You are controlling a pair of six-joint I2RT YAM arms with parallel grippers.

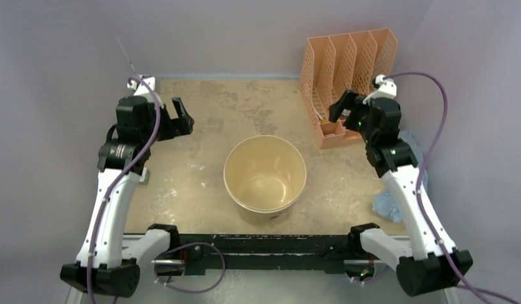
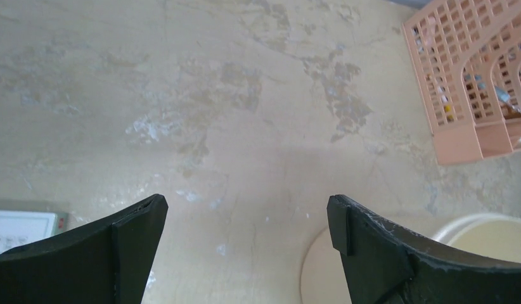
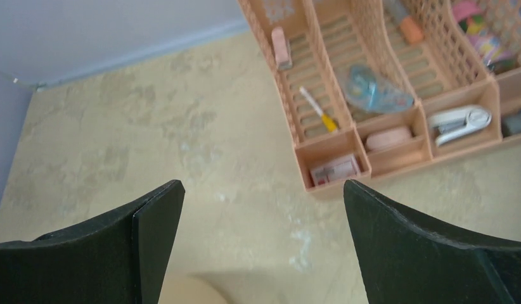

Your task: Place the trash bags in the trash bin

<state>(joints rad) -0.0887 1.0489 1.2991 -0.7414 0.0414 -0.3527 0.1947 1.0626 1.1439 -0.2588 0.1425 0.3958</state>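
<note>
The trash bin (image 1: 264, 180) is seen standing upright and open-mouthed at the middle of the counter (image 1: 201, 164) in the top view, between the two arms and touched by neither. The left gripper (image 1: 179, 117) is held above the counter to the bin's far left, and the right gripper (image 1: 343, 107) is raised beside the orange mesh organizer (image 1: 347, 69). Both pairs of fingers are spread wide and released, with nothing held between them. A crumpled pale-blue heap (image 1: 388, 204) is shown only in the top view, at the counter's right edge and partly hidden by the right arm; whether it is the trash bag cannot be told. From the left wrist, only part of the bin's rim is caught beside the right-hand finger (image 2: 372, 253). The organizer's contents are revealed best from the right wrist: a white stapler (image 3: 461, 120), a yellow-tipped pen (image 3: 318, 109) and a pink eraser (image 3: 388, 136).
</note>
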